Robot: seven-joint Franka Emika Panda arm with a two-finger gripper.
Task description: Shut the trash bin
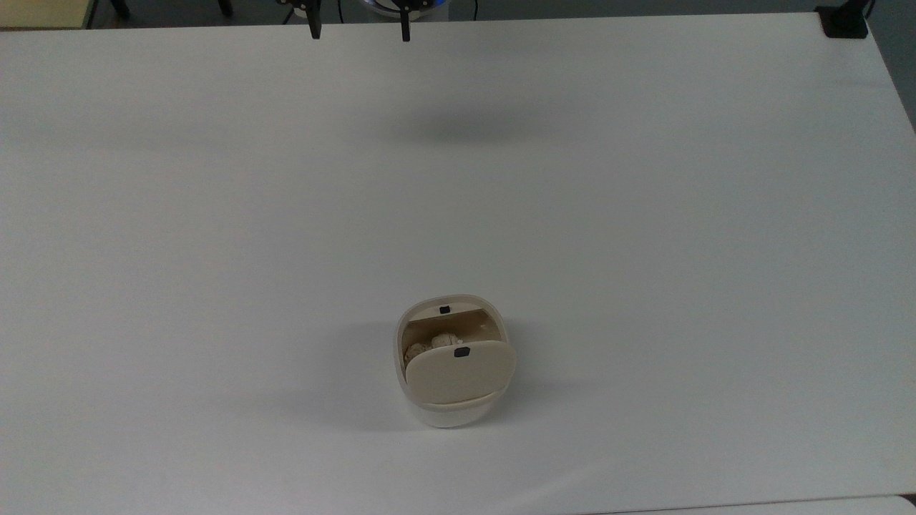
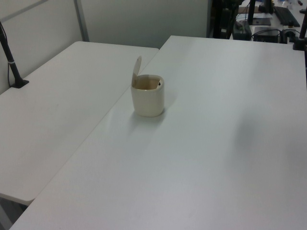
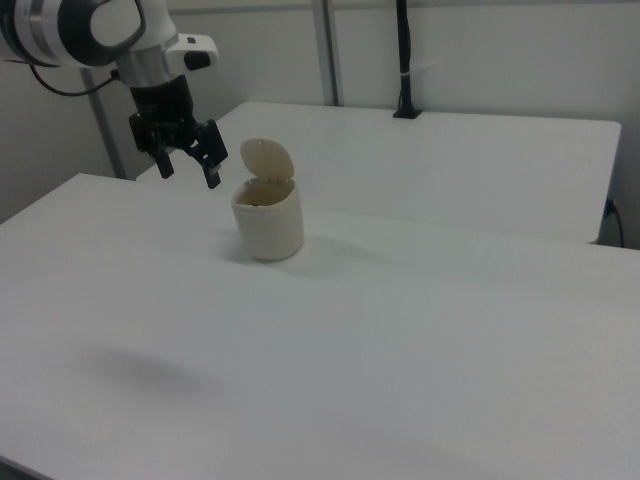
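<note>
The trash bin [image 1: 447, 357] stands on the white table [image 1: 644, 214], toward the top view's lower middle; its lid [image 1: 460, 372] is raised upright, crumpled paper [image 1: 445, 339] inside; the gripper [image 3: 188, 166] hangs well above the table, fingers apart, holding nothing.

The white table [image 1: 644, 214] is bare on all sides of the trash bin [image 1: 452, 361], so a gripper can reach it from any direction. The one obstacle is its lid [image 3: 265, 159], which stands upright at one edge. The gripper [image 3: 187, 171] hangs high with fingers spread, well apart from it.
</note>
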